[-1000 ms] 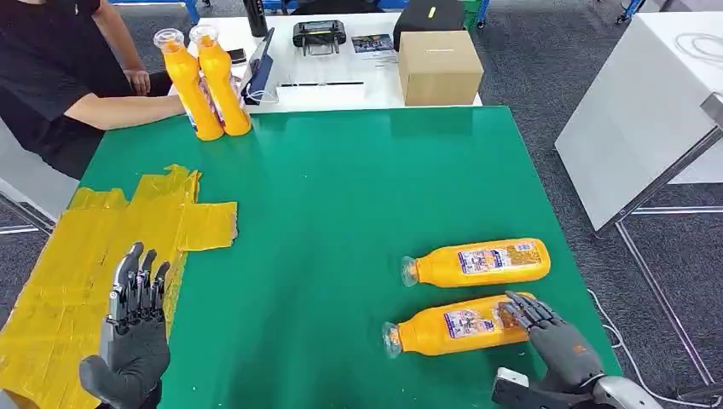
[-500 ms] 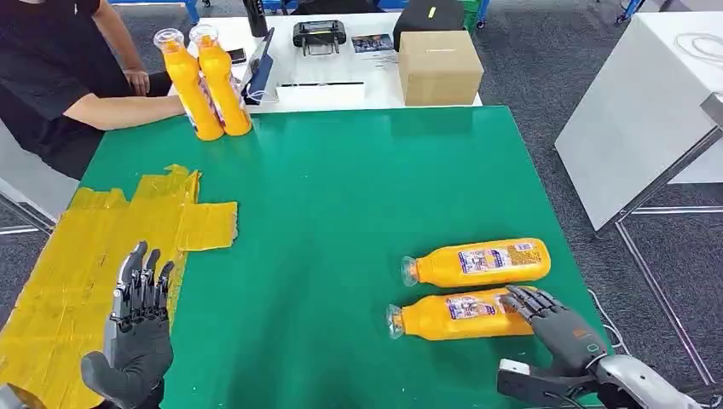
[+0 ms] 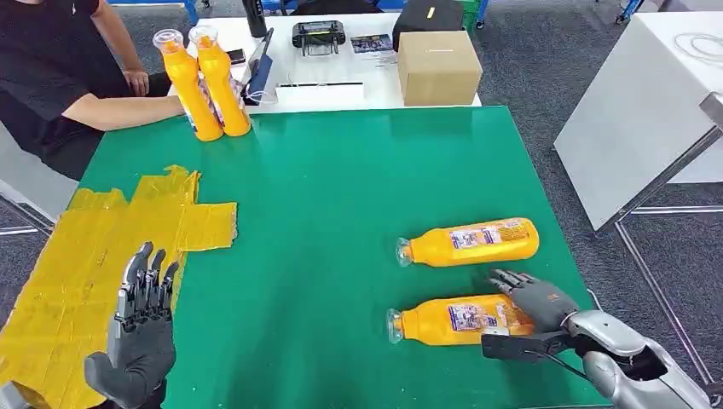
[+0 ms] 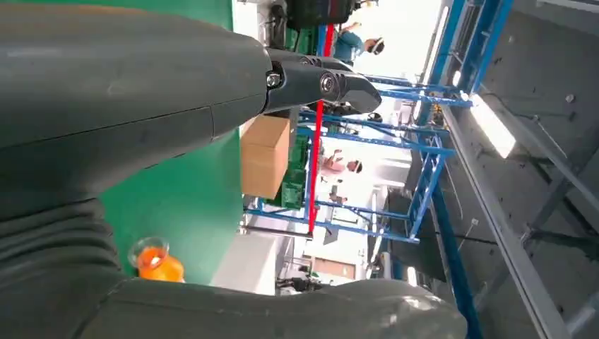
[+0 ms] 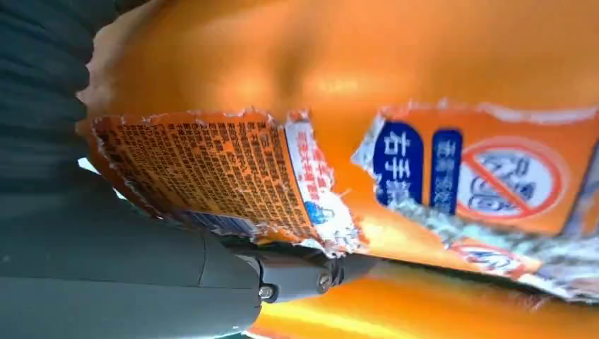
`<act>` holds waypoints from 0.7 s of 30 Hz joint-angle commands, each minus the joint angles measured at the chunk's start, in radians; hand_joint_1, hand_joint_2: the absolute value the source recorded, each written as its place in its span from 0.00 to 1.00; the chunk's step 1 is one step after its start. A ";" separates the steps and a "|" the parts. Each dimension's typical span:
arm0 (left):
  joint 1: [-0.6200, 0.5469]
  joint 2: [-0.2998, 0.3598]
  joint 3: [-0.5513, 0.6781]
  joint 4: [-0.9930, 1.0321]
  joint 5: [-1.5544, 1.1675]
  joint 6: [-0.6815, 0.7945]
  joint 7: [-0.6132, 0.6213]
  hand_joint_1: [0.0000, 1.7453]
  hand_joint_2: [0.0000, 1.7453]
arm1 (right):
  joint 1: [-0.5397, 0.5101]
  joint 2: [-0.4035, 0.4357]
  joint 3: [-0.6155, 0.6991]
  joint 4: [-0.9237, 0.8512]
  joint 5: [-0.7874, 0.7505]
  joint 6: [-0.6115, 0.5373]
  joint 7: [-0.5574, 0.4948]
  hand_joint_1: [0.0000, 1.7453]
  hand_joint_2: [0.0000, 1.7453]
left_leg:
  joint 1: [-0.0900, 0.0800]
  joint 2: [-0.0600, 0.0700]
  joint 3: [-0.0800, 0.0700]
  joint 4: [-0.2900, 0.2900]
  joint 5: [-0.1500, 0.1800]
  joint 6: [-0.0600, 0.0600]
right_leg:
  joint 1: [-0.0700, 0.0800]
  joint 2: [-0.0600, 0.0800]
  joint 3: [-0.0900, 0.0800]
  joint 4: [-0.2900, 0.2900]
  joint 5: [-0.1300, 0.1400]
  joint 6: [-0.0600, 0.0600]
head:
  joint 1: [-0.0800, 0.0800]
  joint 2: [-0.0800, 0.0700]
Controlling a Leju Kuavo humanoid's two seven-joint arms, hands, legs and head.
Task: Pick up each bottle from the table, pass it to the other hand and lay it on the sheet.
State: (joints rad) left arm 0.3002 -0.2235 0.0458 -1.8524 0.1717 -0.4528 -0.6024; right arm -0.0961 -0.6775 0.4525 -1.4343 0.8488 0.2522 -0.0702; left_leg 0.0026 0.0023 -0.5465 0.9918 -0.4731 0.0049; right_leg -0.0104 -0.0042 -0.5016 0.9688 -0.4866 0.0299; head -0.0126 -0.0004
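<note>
- Right hand (image 3: 535,302) is open against the near bottle (image 3: 456,319) lying on the worktop (image 3: 341,187).
- Far bottle (image 3: 469,242) is lying just beyond the near bottle.
- Left hand (image 3: 141,336), fingers spread, is hovering over the sheet (image 3: 77,256).

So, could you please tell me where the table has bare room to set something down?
The green middle, between the yellow sheet and the lying bottles, is free. Crowded: the far-left corner's upright bottles and the right hand on the nearer bottle.

Four orange bottles (image 3: 470,243), one yellow sheet (image 3: 94,247), perhaps one cardboard box (image 3: 439,66).
</note>
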 commanded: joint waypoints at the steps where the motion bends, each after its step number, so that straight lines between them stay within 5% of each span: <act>1: -0.024 0.018 0.019 0.059 0.006 -0.008 0.006 0.00 0.00 | -0.078 0.057 0.105 0.147 -0.001 0.010 -0.002 0.00 1.00 | 0.001 0.000 0.003 -0.002 0.001 0.000 | 0.001 0.001 0.003 -0.003 0.002 -0.001 | 0.000 0.000; 11: -0.033 0.021 0.014 0.069 0.012 -0.019 0.012 0.00 0.00 | -0.103 0.100 0.170 0.242 -0.009 -0.016 0.015 0.00 1.00 | 0.002 0.005 0.009 -0.003 0.002 0.000 | 0.003 0.004 0.008 -0.005 0.004 -0.001 | 0.000 0.000; 12: -0.038 0.024 0.009 0.074 0.012 -0.015 0.012 0.00 0.00 | -0.108 0.089 0.190 0.249 -0.023 -0.011 0.006 0.11 1.00 | 0.002 0.006 0.010 -0.003 0.001 0.000 | 0.002 0.004 0.010 -0.004 0.003 -0.001 | 0.000 0.000; 13: -0.043 0.027 0.005 0.077 0.013 -0.015 0.013 0.00 0.00 | -0.106 0.084 0.196 0.250 -0.033 -0.005 0.003 1.00 1.00 | 0.002 0.006 0.011 -0.003 0.002 0.000 | 0.003 0.004 0.010 -0.005 0.004 -0.001 | 0.000 0.000; 21: -0.052 0.037 -0.008 0.087 0.022 0.001 0.012 0.00 0.00 | -0.086 0.044 0.215 0.224 -0.098 0.000 0.016 1.00 1.00 | 0.002 0.006 0.016 -0.002 0.000 0.003 | 0.002 0.004 0.006 -0.004 0.004 -0.001 | 0.000 0.000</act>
State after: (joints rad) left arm 0.2757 -0.2178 0.0473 -1.8322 0.1885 -0.4593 -0.5932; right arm -0.1987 -0.6420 0.5822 -1.2982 0.7797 0.2373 -0.0668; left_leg 0.0030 0.0118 -0.5259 0.9910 -0.4772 0.0087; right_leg -0.0097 0.0025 -0.4936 0.9677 -0.4867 0.0301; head -0.0122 -0.0004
